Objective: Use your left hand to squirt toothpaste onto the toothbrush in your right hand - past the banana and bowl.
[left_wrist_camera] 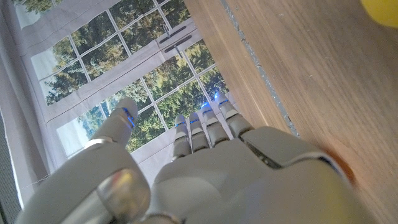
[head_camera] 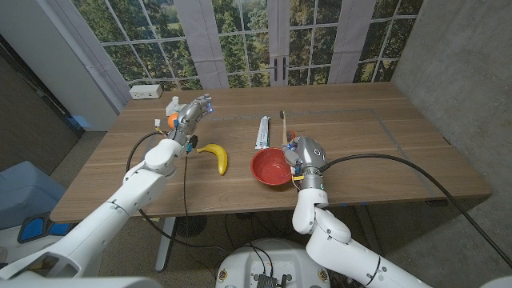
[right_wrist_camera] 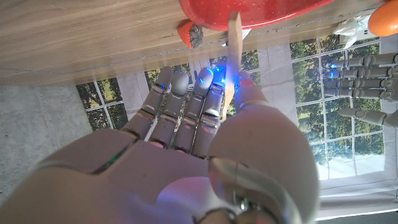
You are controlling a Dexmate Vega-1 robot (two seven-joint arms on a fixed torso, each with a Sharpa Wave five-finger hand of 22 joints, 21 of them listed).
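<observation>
Right hand grips toothbrush just right of bowl. Left hand raised far left, fingers apart, holding nothing. Banana between.

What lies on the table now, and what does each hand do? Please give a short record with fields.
left hand: empty, fingers apart, raised at the far left of the table
right hand: holds the toothbrush, beside the bowl
bowl: red, near the front edge
banana: left of the bowl, apart from it
toothpaste: lies beyond the bowl, untouched
</observation>
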